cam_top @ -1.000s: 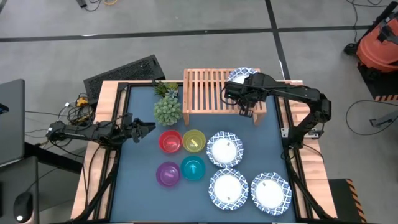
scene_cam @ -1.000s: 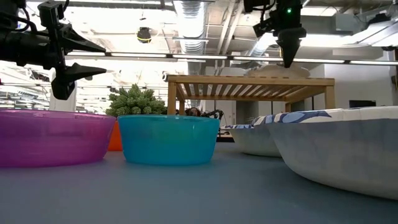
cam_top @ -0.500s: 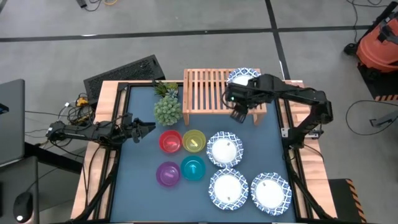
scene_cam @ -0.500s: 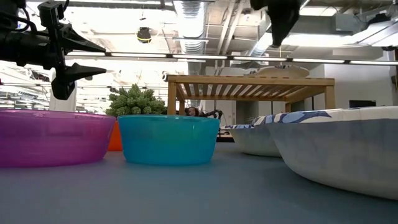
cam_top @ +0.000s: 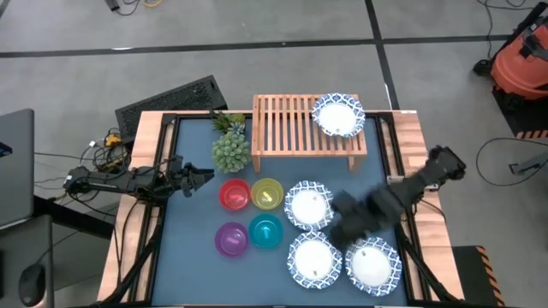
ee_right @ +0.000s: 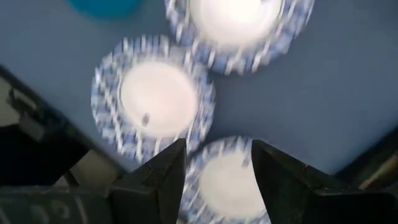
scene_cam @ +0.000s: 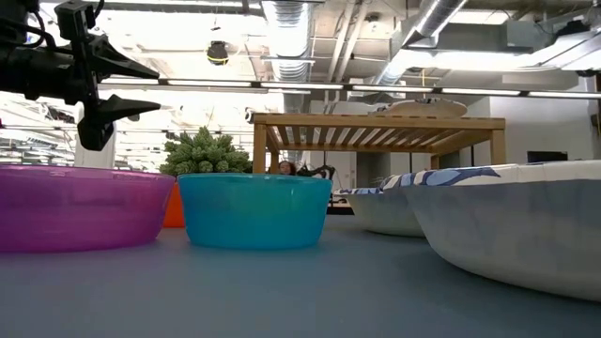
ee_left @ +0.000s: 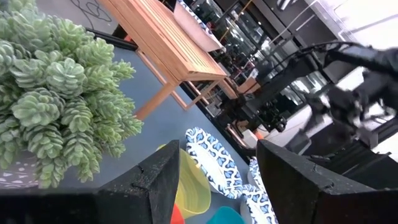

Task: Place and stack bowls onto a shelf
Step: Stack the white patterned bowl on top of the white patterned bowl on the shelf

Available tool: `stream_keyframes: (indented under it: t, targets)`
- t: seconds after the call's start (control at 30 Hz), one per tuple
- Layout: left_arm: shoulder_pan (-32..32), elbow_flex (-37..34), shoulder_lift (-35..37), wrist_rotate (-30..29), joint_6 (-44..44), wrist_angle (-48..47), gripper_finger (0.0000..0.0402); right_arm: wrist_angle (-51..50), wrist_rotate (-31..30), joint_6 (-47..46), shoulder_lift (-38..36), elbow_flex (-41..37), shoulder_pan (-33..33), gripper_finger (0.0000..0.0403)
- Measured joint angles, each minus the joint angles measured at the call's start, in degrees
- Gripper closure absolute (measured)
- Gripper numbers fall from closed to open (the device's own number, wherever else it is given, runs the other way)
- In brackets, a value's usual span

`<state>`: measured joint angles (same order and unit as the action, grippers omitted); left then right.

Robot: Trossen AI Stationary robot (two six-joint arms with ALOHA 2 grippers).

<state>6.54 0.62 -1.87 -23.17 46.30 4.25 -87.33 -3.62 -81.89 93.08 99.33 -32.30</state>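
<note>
The light-wood shelf point(cam_top: 300, 124) stands at the table's far edge, and one white blue-rimmed bowl point(cam_top: 338, 114) rests on the right end of its slatted top. Three more white bowls point(cam_top: 309, 205) point(cam_top: 314, 259) point(cam_top: 372, 263) sit on the table at the near right. The red point(cam_top: 235, 194), yellow point(cam_top: 267, 194), purple point(cam_top: 231, 239) and teal point(cam_top: 265, 231) bowls sit in a square at the middle. My right gripper point(cam_top: 347, 224) is blurred above the white bowls; its wrist view shows it open and empty point(ee_right: 217, 168). My left gripper point(cam_top: 201, 175) is open and empty at the left, beside the plant.
A green spiky plant point(cam_top: 229, 150) stands left of the shelf, just beyond my left gripper. The table's wooden frame point(cam_top: 147, 128) runs around the blue mat. The left part of the shelf top point(cam_top: 282, 120) is bare.
My right gripper has moved away from the white bowl on the shelf's right end and swung quickly toward the table's near edge, over the white bowls there. That bowl stays on the shelf.
</note>
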Motion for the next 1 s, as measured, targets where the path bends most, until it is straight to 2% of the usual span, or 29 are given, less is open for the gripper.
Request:
stream_keyframes:
  t: [0.1,0.17,0.27,0.4,0.7,1.0]
  targets:
    - [-0.01,0.0,0.0,0.01,0.0,-0.01,0.0205,2.04,-0.38,-9.95,0.21,-0.43,-9.61,0.0195]
    - [0.0,0.0,0.0,0.0,0.0,0.0,0.0205,3.53,-1.75,-12.96,1.46,-0.5,-14.44,0.0195]
    - [-0.01,0.0,0.0,0.02,0.0,-0.01,0.0205,5.43,-4.54,-13.85,4.31,-0.61,-20.69,0.0195]
    - [0.01,0.0,0.0,0.03,0.0,-0.02,0.0205,7.62,-3.14,-8.07,9.96,-0.61,-24.64,0.0195]
    - [0.0,0.0,0.0,0.16,0.95,-0.02,0.0205,16.62,3.82,0.06,21.19,-0.61,-24.4,0.0195]
    - [0.01,0.0,0.0,-0.21,-0.17,-0.02,0.0205,12.61,8.86,1.41,28.17,-0.61,-23.42,0.0196]
